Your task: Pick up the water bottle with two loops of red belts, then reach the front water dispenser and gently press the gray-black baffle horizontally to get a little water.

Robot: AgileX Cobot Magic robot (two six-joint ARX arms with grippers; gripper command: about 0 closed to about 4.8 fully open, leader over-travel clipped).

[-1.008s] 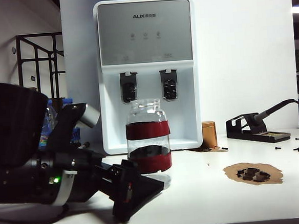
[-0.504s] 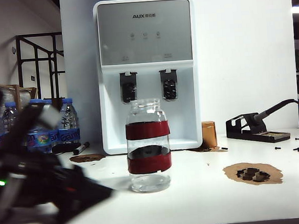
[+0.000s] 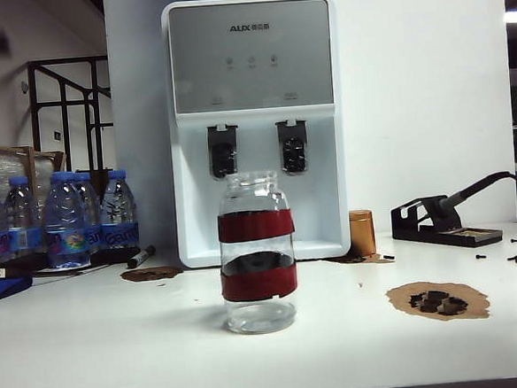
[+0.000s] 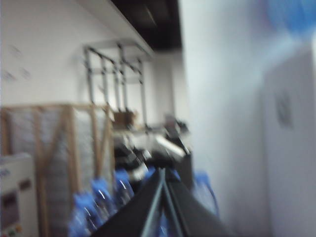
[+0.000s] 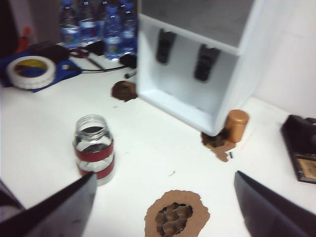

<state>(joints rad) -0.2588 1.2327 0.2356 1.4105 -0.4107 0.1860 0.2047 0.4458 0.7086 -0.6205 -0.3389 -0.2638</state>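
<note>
The water bottle [image 3: 256, 252], a clear jar with two red bands and no cap, stands alone on the white table in front of the water dispenser [image 3: 249, 61]. The gray-black baffle [image 3: 223, 152] hangs under the left spout, above and behind the jar's mouth. Only a dark bit of my left gripper shows at the upper left edge of the exterior view. In the blurred left wrist view, my left gripper [image 4: 163, 178] is shut on nothing and points past blue-capped bottles, away from the jar. My right gripper [image 5: 165, 174] hovers open and wide over the table. The water bottle [image 5: 94, 155] stands just beyond one of its fingers [image 5: 64, 207], untouched.
Blue-capped plastic bottles [image 3: 56, 221] and a marker [image 3: 140, 255] sit at the left. A copper cylinder [image 3: 361, 233], a soldering iron stand [image 3: 442, 221] and a brown patch with black parts [image 3: 437, 300] lie to the right. A tape roll [image 5: 30, 71] lies far left.
My left arm, which lay low beside the jar at the left, has swept away leftward and almost out of the exterior view. The jar has stayed in place.
</note>
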